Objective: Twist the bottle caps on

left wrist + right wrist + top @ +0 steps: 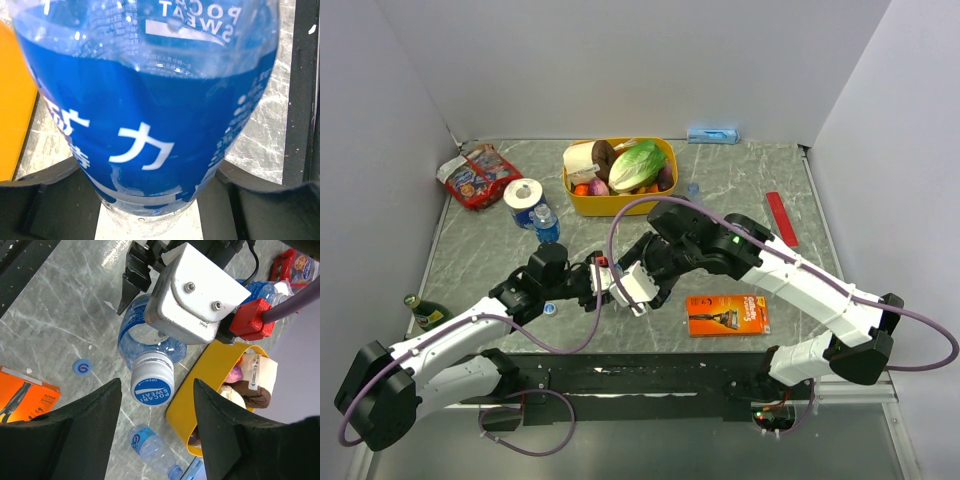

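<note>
1. The left tool (150, 172) was clamped hard on the Pocari Sweat bottle (150, 115), which sat tilted at mid-desk with its neck aimed at the right arm.
2. The right tool (157, 390) had its fingers apart, one on each side of the blue-topped cap (152, 382) on the neck. Neither finger touched it.
3. To do this well, I'd judge the tool should centre on the cap, close squarely on the ribbed rim and turn about the bottle's own axis. The left grip must stop the soft bottle from spinning or buckling.
4. Only the right wrist view showed the cap. It also showed a loose cap (82, 367) on the desk (55, 305) and a second bottle (150, 447) standing near the yellow basket (210, 365).
5. The left wrist view gave just the label and the clamped fingers.
6. The top view added an upright bottle (546, 222) beside the paper roll (525, 195).
</note>
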Tool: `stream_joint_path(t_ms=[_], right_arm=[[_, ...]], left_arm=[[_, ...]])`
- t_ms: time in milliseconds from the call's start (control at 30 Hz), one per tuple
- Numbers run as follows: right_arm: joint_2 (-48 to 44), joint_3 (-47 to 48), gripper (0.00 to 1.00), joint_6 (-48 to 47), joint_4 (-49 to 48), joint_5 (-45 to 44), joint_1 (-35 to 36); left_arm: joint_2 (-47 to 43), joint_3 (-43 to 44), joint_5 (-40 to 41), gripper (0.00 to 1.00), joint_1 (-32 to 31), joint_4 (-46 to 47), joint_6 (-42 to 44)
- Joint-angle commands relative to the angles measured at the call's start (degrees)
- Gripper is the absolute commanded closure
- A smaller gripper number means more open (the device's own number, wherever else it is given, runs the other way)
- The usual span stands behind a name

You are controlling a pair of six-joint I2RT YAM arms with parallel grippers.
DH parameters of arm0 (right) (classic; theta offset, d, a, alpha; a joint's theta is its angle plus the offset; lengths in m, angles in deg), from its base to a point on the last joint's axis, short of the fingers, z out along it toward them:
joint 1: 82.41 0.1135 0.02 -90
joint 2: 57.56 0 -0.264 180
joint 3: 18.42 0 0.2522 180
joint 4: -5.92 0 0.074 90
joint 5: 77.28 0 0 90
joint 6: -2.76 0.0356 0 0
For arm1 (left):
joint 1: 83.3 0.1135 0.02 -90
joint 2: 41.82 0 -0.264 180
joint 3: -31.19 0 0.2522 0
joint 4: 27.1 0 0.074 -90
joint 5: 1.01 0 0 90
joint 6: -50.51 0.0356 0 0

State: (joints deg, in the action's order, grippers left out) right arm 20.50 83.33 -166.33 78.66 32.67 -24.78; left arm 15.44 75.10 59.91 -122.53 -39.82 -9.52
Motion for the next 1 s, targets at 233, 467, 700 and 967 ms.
stream_joint_path(t_ms=[233,467,700,967], right_arm=[[-4.06,-1.24,0.33,3.24,-2.99,-1.05,0.21],[-3.88,0.87,0.35,1.75,0.08,1.50,0.29],[-2.83,0.87,0.43,1.66,-0.27,1.85,0.29],[-1.51,0.61,0.50,2.89,-2.20,1.50,0.29]], left_arm=[[0.31,1.93,-0.98,0.99,-0.24,2.12,-0.18],[0.40,2.11,-0.80,0.99,-0.24,2.13,0.08],[0.31,2.54,-0.80,0.99,-0.15,1.95,0.17],[0.31,2.81,-0.63,0.99,-0.24,1.69,0.61]])
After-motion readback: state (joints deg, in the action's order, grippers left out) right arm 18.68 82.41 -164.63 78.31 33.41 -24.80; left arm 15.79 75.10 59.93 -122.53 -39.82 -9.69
